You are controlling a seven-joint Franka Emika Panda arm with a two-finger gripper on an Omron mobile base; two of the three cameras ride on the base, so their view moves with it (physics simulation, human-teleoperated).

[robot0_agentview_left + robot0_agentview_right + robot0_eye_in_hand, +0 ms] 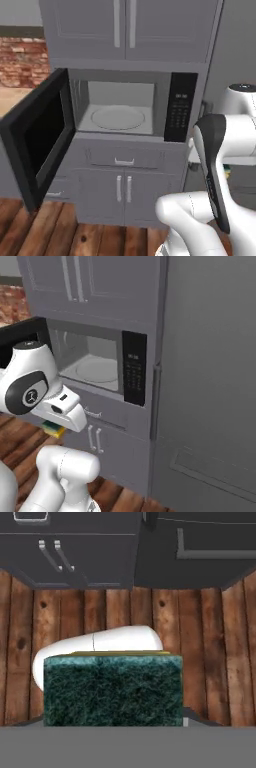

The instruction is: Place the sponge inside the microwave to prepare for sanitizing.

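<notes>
The sponge (113, 697) is in my gripper (56, 425), which is shut on it; its dark green face spreads across the lower middle of the hand view and covers the fingertips. From the right base view the sponge (52, 429) peeks out yellow and green under the hand, low and in front of the cabinet, below the microwave's level. The microwave (120, 107) is built into the grey cabinet with its black-windowed door (37, 137) swung wide to the left. Its light interior and round white turntable (118, 118) are bare. The black button panel (134, 368) sits on its right.
Below the microwave are a drawer (124, 157) and two cabinet doors (122, 192); upper cabinets (125, 27) hang above. A tall grey panel (210, 381) rises on the right. The wooden floor (200, 642) lies under the hand. The open door juts out into the room.
</notes>
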